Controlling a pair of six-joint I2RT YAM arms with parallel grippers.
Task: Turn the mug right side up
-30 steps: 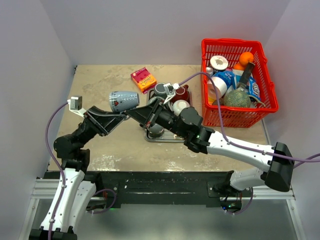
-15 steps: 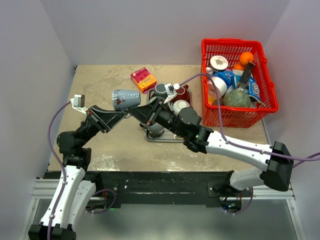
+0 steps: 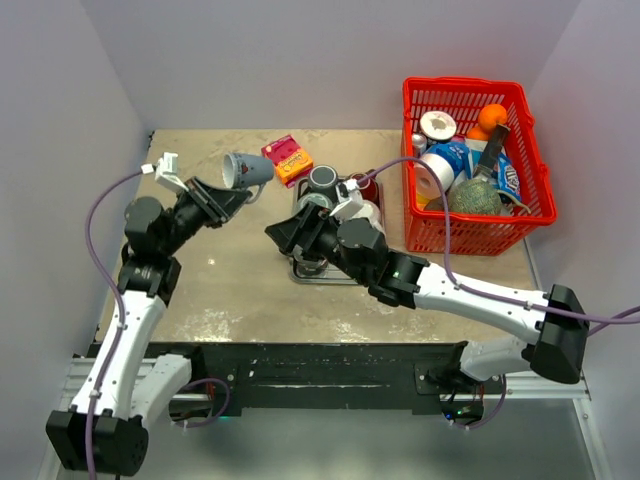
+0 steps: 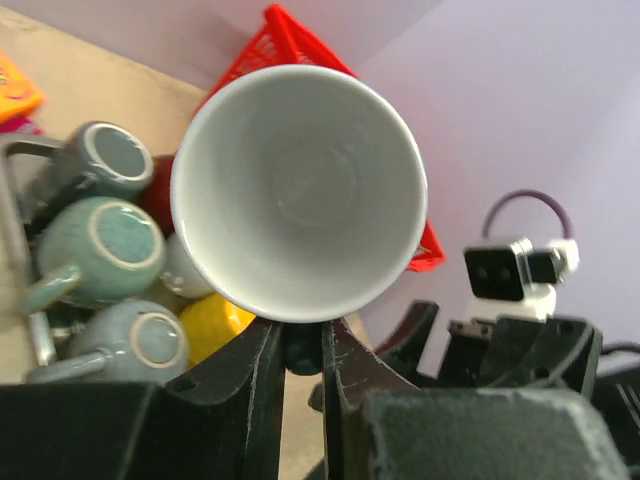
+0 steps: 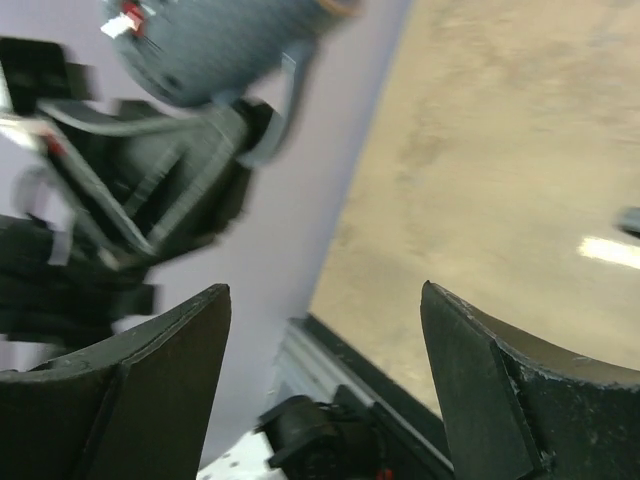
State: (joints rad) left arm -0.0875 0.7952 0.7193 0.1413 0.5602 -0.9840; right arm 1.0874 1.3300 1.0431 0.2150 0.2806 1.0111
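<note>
tan table (image 3: 210, 290) below; left gripper (image 4: 302, 335) pinches the grey mug (image 3: 247, 169) by its handle, airborne over the back-left, mouth tipped sideways. right gripper (image 5: 325, 300) spread wide, empty. i'd roll the wrist till the mouth faces up, then lower flat, clear of the rack (image 3: 330, 281).

Looked like a robotics lab test cell, not a home. Tabletop (image 3: 230, 290) was boxed in on 3 sides by plain lilac walls (image 3: 60, 120). Left arm (image 3: 135, 320) & right arm (image 3: 480, 298) sat on a metal rail (image 3: 330, 385) at the near edge, w/ purple cables (image 3: 98, 215) trailing. Props were staged household stuff: red basket (image 3: 465, 86) of groceries, cluster of mugs (image 3: 322, 181).
</note>
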